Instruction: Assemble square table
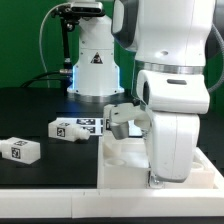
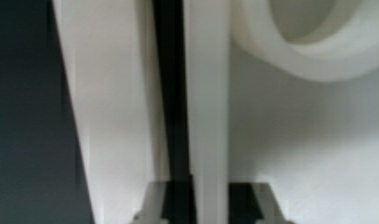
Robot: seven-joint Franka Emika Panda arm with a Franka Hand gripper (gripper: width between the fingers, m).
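The square table's white top [image 1: 120, 160] lies on the black table on the exterior view's right, partly under the arm. In the wrist view its raised rim [image 2: 207, 100] runs as a thin white strip straight into my gripper [image 2: 212, 205], whose dark fingers [image 2: 177, 203] press on either side of it. A round corner socket [image 2: 319, 40] shows beside the rim. The gripper is shut on the top's rim. Two white tagged legs lie loose on the exterior view's left, one [image 1: 20, 150] near the front and one [image 1: 62, 127] further back. The arm's white body hides most of the gripper in the exterior view.
The marker board [image 1: 90, 124] lies behind the farther leg and the top. The robot's white base [image 1: 95, 70] with a blue light stands at the back. A white ledge [image 1: 60, 205] runs along the front edge.
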